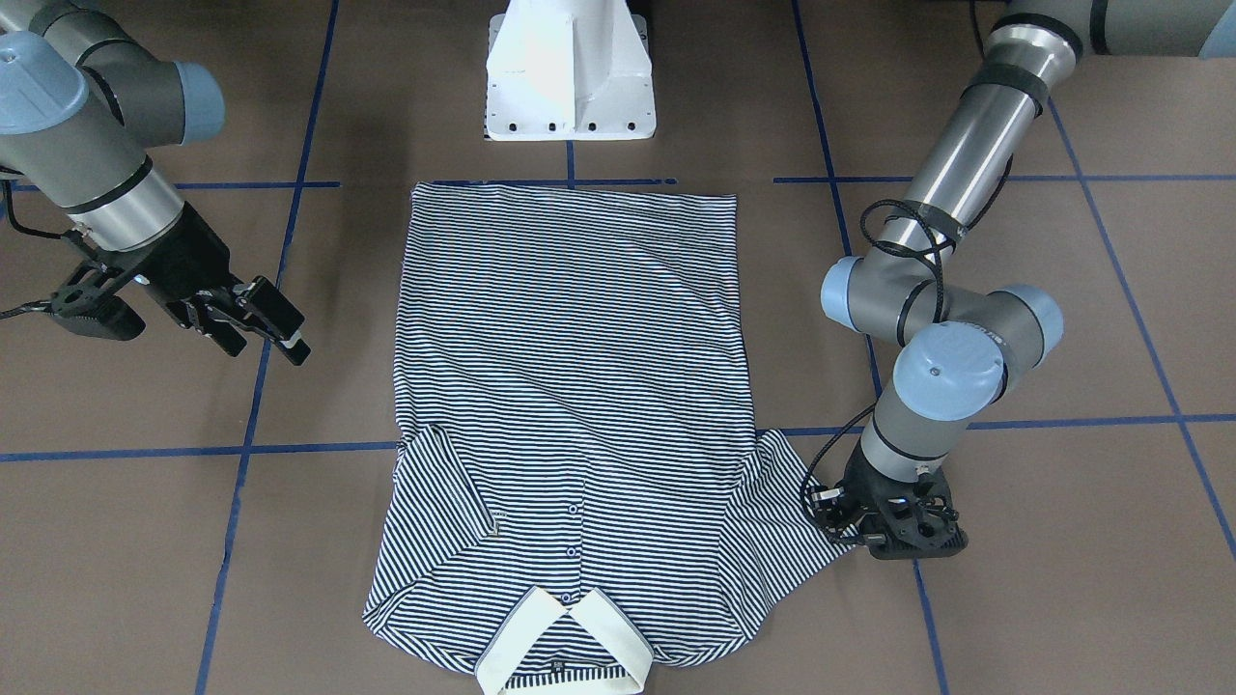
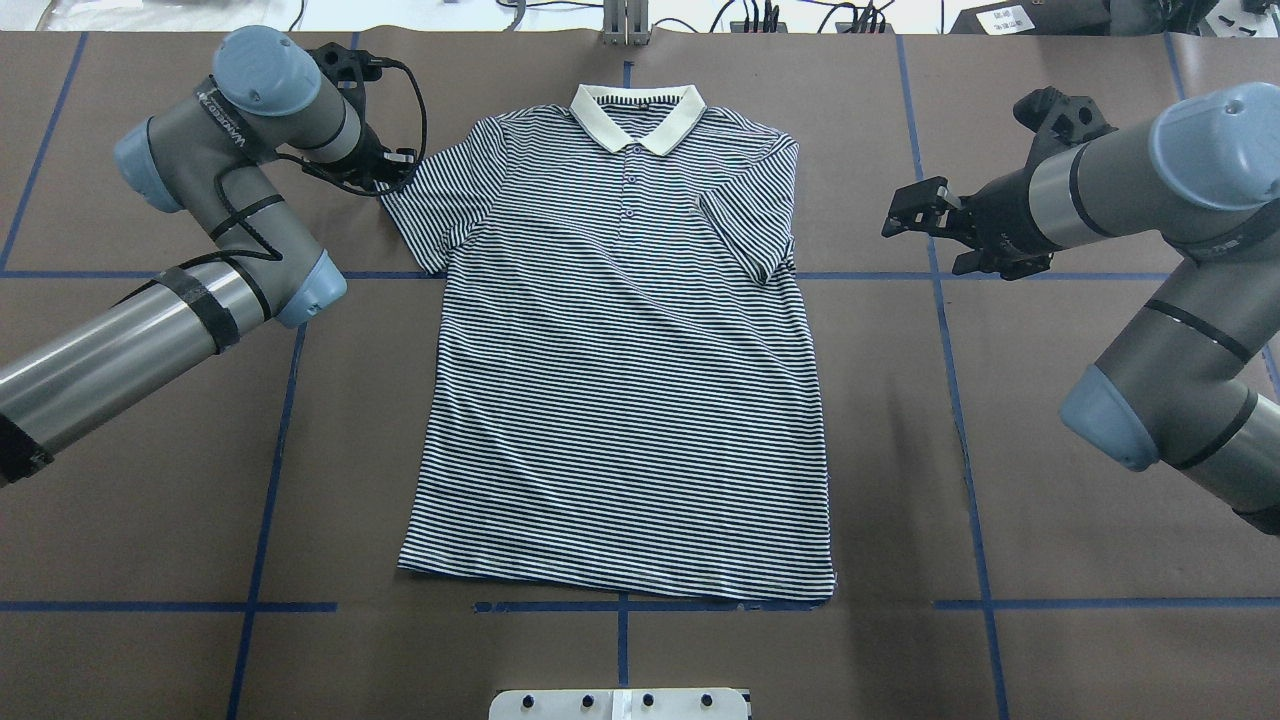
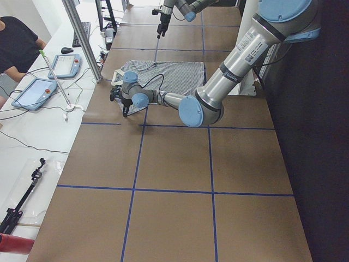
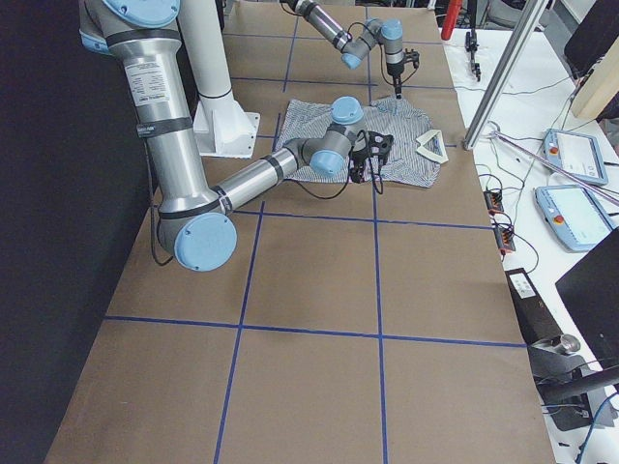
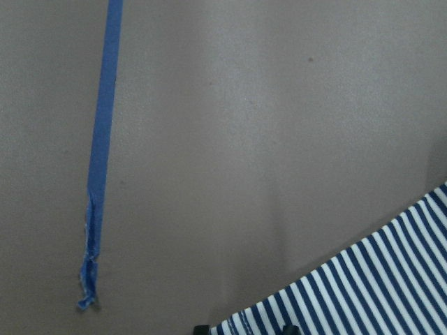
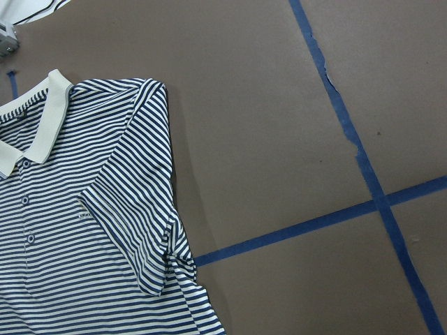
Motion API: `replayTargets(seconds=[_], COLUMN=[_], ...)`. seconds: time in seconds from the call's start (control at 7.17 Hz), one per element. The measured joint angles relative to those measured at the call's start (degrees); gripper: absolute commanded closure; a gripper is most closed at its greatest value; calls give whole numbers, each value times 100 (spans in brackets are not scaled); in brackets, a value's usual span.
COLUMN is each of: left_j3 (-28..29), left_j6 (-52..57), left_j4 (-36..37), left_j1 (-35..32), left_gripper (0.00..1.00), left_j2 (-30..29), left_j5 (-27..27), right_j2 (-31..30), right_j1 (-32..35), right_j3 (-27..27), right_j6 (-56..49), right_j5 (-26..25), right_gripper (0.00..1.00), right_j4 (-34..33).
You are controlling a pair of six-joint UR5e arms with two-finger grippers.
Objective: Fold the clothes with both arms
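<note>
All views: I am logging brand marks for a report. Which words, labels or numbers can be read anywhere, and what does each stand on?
No text reads clearly in any view.
Left arm: white lettering on its grey joint, too blurred to read.
Right arm: a printed label on its tube, too small to read.
Shirt: a chest logo, too small to read.

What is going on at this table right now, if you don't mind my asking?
Two robot arms are folding a striped polo shirt lying flat, face up, on the table. The sleeve on the robot's right is already folded over the chest. The left hand is down at the edge of the other, spread-out sleeve; I cannot tell whether it grips. The right hand hovers open beside the shirt.
</note>
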Motion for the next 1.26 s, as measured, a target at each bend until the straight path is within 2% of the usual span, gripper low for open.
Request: replayTargets(seconds=[0.42, 0.84, 0.98, 1.26], left_j3=[-85, -659, -641, -239], left_j6=[-14, -577, -875, -1239], left_j4=[2, 225, 257, 268], left_j1=[-5, 42, 195, 428], left_gripper=[100, 100, 100, 100], left_j2=[-27, -136, -275, -722], left_j5=[-22, -178, -193, -176], right_j2=[-4, 20, 27, 37], right_j1=[0, 23, 30, 35], right_j3=[9, -4, -10, -21], right_j6=[-2, -2, -2, 0], right_j5=[0, 0, 0, -2], right_gripper=[0, 0, 0, 0], right_j4=[-4, -5, -5, -5])
